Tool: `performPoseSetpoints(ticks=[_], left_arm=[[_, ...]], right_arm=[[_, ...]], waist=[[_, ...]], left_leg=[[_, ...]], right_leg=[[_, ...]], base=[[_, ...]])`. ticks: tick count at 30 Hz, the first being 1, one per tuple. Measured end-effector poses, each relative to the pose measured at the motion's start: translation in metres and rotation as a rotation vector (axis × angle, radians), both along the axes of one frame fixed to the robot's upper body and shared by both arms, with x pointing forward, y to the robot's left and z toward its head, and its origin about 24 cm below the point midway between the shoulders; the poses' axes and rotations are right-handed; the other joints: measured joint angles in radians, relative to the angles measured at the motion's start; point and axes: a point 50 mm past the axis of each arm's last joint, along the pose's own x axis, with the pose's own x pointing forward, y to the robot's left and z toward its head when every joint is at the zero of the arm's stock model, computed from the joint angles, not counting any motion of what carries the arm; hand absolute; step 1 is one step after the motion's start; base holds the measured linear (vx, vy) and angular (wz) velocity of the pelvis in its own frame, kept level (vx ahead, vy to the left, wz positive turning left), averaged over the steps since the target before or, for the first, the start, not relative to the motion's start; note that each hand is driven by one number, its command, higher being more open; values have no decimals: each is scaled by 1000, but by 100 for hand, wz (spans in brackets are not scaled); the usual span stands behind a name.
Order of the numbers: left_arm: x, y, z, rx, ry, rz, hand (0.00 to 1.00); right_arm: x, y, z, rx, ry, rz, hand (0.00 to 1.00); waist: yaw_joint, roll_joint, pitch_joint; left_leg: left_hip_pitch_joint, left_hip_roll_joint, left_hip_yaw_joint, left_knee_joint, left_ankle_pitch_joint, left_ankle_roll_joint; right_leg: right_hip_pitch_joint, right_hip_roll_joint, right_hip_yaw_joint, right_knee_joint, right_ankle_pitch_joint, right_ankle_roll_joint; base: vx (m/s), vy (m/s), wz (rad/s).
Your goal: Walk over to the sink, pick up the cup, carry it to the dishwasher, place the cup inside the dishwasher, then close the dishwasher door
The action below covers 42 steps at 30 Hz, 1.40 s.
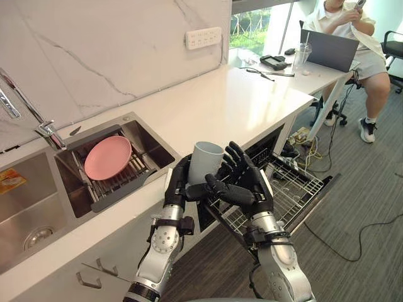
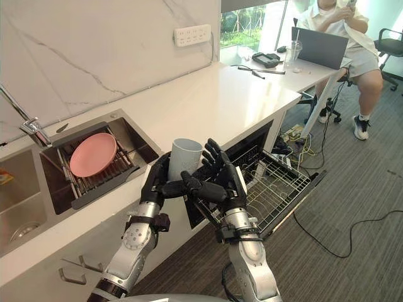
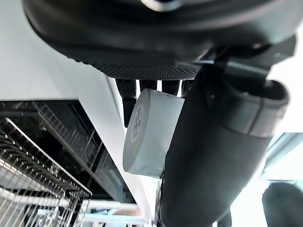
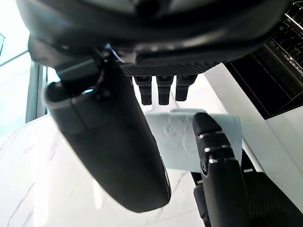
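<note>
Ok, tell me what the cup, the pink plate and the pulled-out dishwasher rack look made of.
The cup: opaque pale grey, matte, thick-walled; ceramic or hard plastic, the look leaves it open. The plate: pink, smooth with a soft sheen; glazed ceramic or melamine. The dishwasher rack: thin crossing rods in a light grid; likely coated metal wire.

Kitchen corner in daylight: white marble-veined wall (image 1: 94,56) backs long white countertop (image 1: 233,107); white outlet strip (image 1: 203,38) mounted on wall above countertop's far end. Window (image 1: 252,28) beyond far end, greenery outside, bright light on countertop's far edge. Pale cabinet front (image 1: 50,290) below countertop's near edge, with metal handles (image 1: 88,280). Grey wood-plank floor (image 1: 365,207). White desk (image 1: 327,77) adjoins countertop's far corner, grey laptop (image 1: 330,50) open on it; person (image 1: 343,19) seated behind desk, black office chair (image 1: 393,47) just beside.
</note>
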Motion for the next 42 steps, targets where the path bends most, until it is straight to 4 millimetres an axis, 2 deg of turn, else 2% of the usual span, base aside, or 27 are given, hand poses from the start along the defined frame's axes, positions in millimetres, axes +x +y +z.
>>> performPoseSetpoints(ticks=[10,18,19,27,33,34,42], left_arm=[[-2,-15,6,-8,-22,-62,30],[-3,-18,9,-22,-30,-75,30],[-3,-19,9,-23,-29,-78,30],[-6,-27,9,-57,-17,-108,30],[-5,-28,10,-67,-13,-106,30],[-5,-28,10,-67,-13,-106,90],[-7,-32,17,-82,-42,-123,90]], right_arm=[[3,-2,1,19,5,-37,90],[4,0,2,34,-2,-61,90],[4,0,2,38,0,-69,30],[10,-6,2,44,15,-148,30],[9,-7,2,63,17,-138,30],[9,-7,2,64,17,-138,30],[10,-10,2,77,19,-155,30]], waist=[[1,-3,-9],[2,-13,-22],[2,-15,-23],[4,-24,-36],[4,-27,-40],[4,-29,-41],[4,-35,-45]], left_leg=[[20,-2,-2,-45,30,1],[20,-3,-3,-47,33,-2],[20,-3,-3,-47,33,-1],[20,-5,-4,-52,39,-1],[20,-6,-6,-53,41,-1],[20,-6,-6,-53,41,-1],[21,-7,-12,-66,50,-1]], right_leg=[[-5,3,-2,10,0,0],[-5,3,-2,9,0,-1],[-5,2,-3,9,0,-1],[-6,1,-5,9,0,-2],[-6,0,-7,8,0,-2],[-6,0,-7,8,0,-2],[-6,0,-14,3,-1,-2]], base=[[-31,-19,1],[0,0,0],[0,0,0],[0,0,0],[0,0,0],[0,0,0],[-1,-1,1]])
